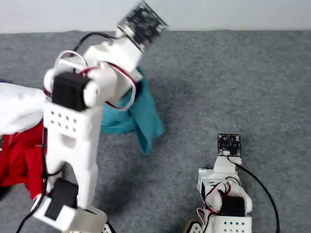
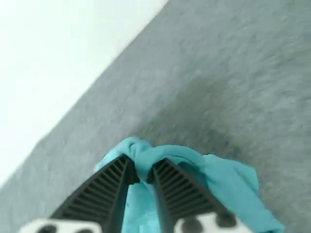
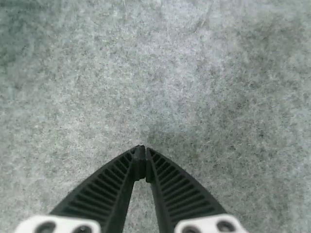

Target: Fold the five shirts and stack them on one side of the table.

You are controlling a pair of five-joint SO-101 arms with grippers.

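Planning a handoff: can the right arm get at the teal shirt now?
Likely yes: bare mat lies between the right gripper, shut, and the teal shirt held in the left gripper; nothing blocks, though it looks a long stretch.

High camera looks down on table [image 1: 218, 87]; wrist cameras close over it; left shares teal shirt [image 2: 228, 184].
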